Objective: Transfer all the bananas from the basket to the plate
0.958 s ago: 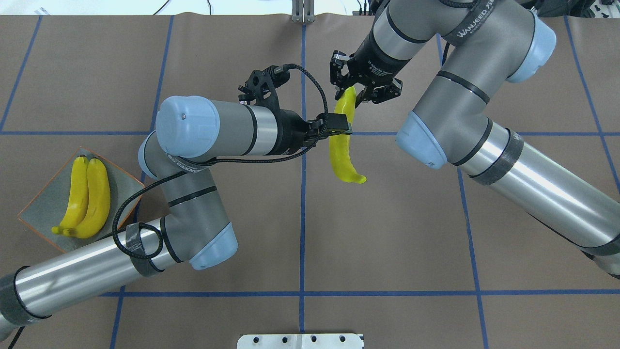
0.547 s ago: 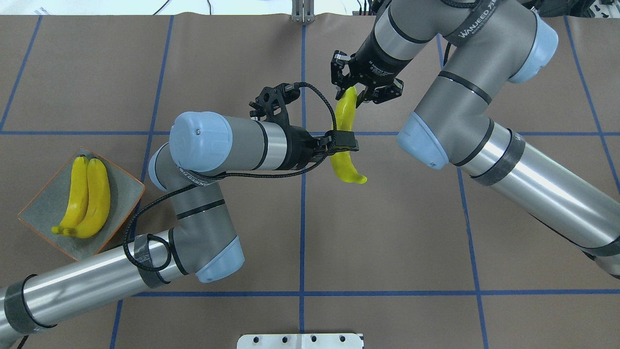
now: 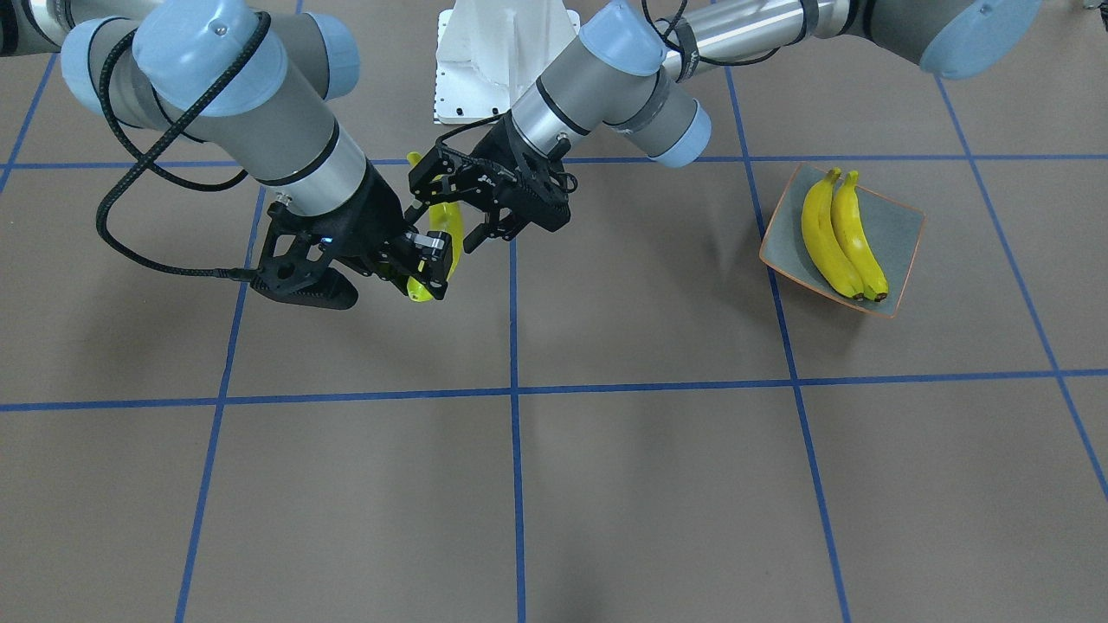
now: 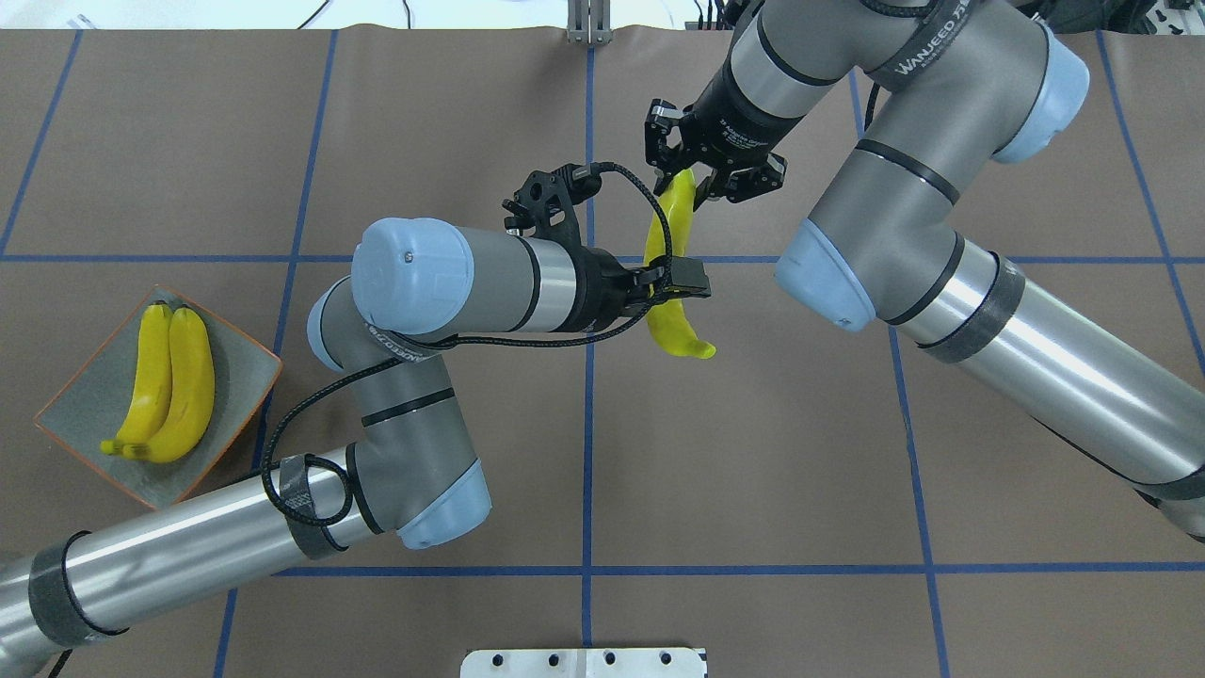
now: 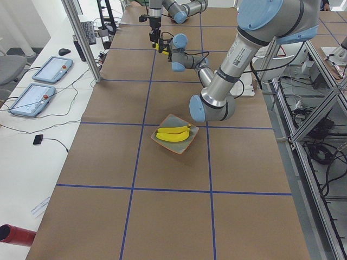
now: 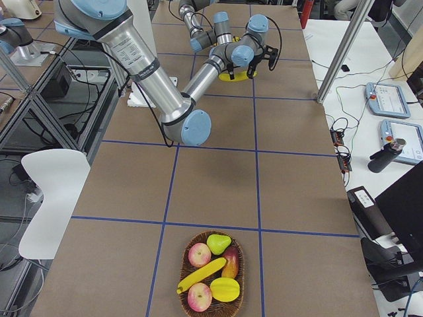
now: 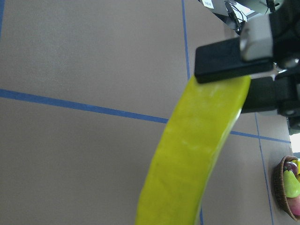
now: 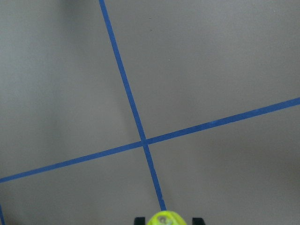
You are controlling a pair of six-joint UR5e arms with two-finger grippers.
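One banana (image 4: pixel 670 318) hangs in the air over the table's middle. My right gripper (image 4: pixel 683 181) is shut on its far end; the tip shows between the fingertips in the right wrist view (image 8: pixel 165 219). My left gripper (image 4: pixel 680 281) is open and straddles the banana's middle, with one pad (image 7: pixel 229 60) at its edge. Two bananas (image 4: pixel 174 381) lie side by side on the plate (image 4: pixel 89 400) at the left edge. A fourth banana (image 6: pixel 200 275) lies in the basket (image 6: pixel 240 271), seen only in the exterior right view.
The basket also holds apples, a pear and other fruit, at the table's end on my right. A white mounting plate (image 4: pixel 584 662) sits at the near edge. Blue tape lines cross the brown table.
My left arm has moved right and nearer, and its gripper has slid along the banana toward its middle. The right arm and the banana have hardly moved.
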